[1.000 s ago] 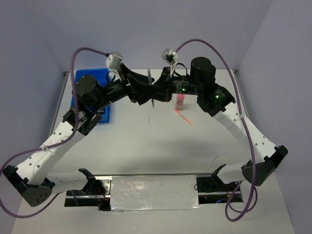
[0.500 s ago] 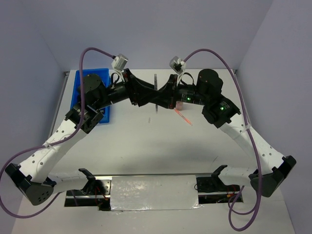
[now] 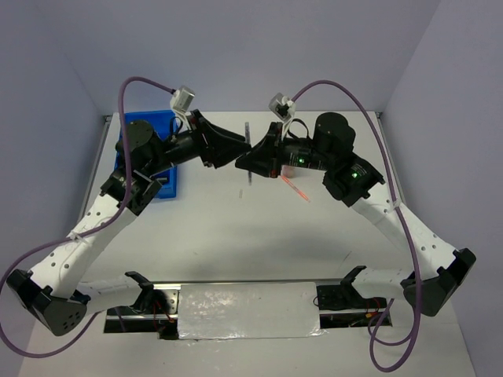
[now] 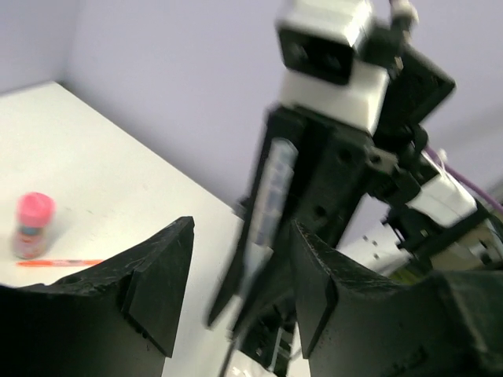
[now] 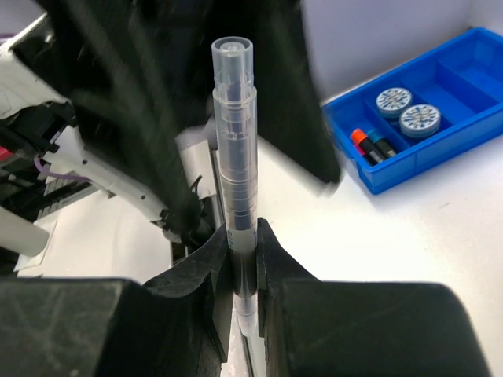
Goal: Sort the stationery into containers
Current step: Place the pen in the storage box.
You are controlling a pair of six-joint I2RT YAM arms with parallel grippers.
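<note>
Two grippers meet above the table's (image 3: 236,236) far centre: the right gripper (image 5: 242,236) clamps the grey stick (image 5: 234,141) upright, and the left gripper (image 4: 240,275) brackets it, jaws apart. Release before a firm second grip may drop the stick, well right of the blue tray (image 5: 416,169).

Both the left arm (image 3: 93,225) and the right arm (image 3: 395,222) bend inward until their wrists nearly meet tip to tip, the left gripper (image 4: 240,302) with jaws spread apart, the right gripper (image 5: 242,245) pinched tight on an upright thin clear stick (image 5: 233,157).
</note>
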